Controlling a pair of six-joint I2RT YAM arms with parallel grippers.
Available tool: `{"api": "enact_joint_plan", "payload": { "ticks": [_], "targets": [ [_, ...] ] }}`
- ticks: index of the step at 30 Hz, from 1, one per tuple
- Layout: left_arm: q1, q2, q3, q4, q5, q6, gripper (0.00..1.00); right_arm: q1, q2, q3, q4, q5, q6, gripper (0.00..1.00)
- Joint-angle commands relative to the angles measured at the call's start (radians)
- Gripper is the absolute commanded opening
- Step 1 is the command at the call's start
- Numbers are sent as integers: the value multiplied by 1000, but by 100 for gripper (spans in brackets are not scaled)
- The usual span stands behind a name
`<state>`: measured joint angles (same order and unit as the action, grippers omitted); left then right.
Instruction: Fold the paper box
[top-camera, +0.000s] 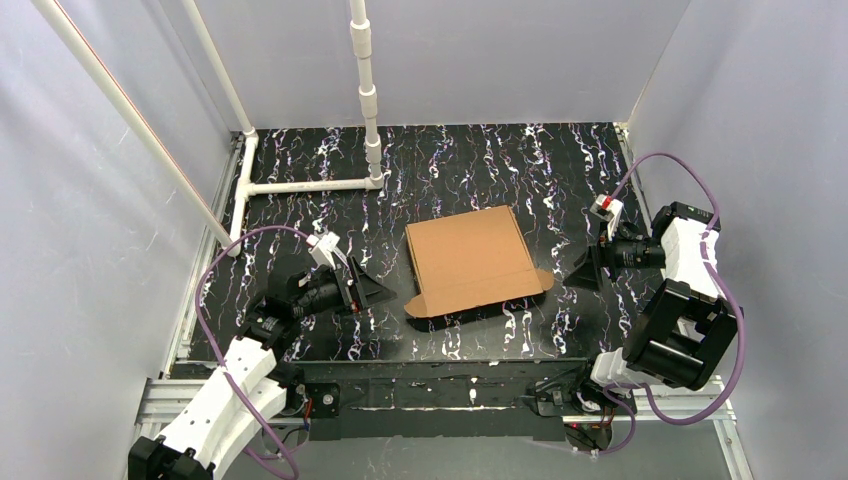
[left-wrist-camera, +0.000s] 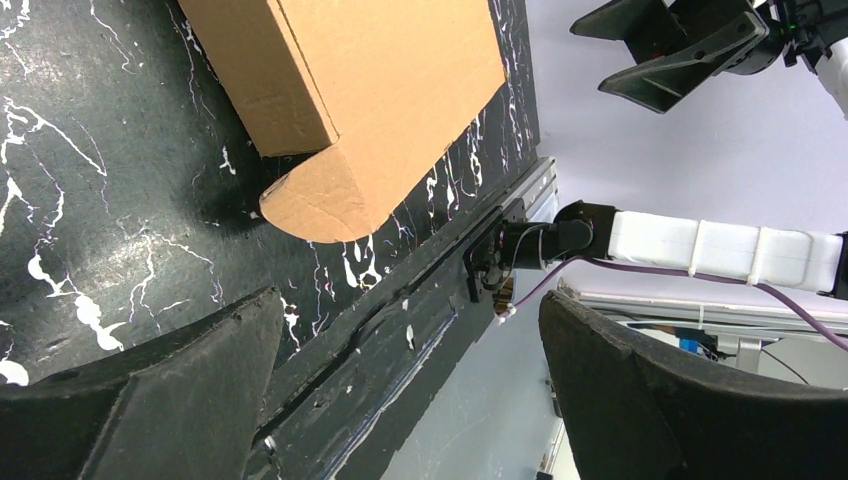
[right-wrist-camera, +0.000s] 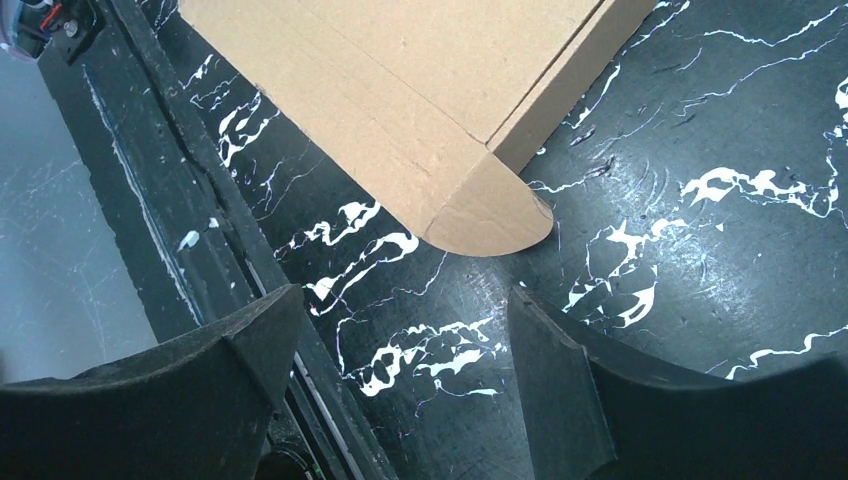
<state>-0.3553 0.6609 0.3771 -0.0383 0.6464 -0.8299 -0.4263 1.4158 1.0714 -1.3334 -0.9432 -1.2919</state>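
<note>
Paper box (top-camera: 468, 262) lies flat near the middle of the counter (top-camera: 300, 215), a black surface streaked with white. Its lid is down and its plain brown top faces up, turned slightly askew to the counter's edges. A rounded ear flap (top-camera: 543, 280) sticks out at the near right corner, and a second ear flap (top-camera: 415, 305) juts from the near left corner. In the left wrist view the paper box (left-wrist-camera: 400, 70) shows a low side wall, with the left ear flap (left-wrist-camera: 320, 200) curling out just above the counter. In the right wrist view the right ear flap (right-wrist-camera: 490, 215) stands out past the corner of the box (right-wrist-camera: 400, 60), close to the surface.

The left arm (top-camera: 235, 375) reaches in from the near left, and its jaws stand spread wide, holding nothing. They hover beside the box's left side, near it but apart, pointing toward it. The right arm (top-camera: 680, 300) bends in from the near right. Its jaws are also spread, somewhat less wide, and nothing lies between them. They hover just off the box's right side, aimed at the near right corner, without touching the cardboard.

A white pipe frame (top-camera: 310, 186) stands at the far left of the counter, well apart from the box. Purple cables (top-camera: 215, 260) loop along both arms.
</note>
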Motion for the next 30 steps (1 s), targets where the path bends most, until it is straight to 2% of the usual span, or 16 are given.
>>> {"api": "enact_joint_plan", "payload": {
  "ticks": [1, 30],
  "targets": [
    [6, -6, 48, -14, 4, 20, 98, -5, -2, 33, -27, -31, -29, 83],
    [7, -25, 52, -26, 6, 20, 98, -4, -11, 26, -29, -34, -32, 83]
  ]
}}
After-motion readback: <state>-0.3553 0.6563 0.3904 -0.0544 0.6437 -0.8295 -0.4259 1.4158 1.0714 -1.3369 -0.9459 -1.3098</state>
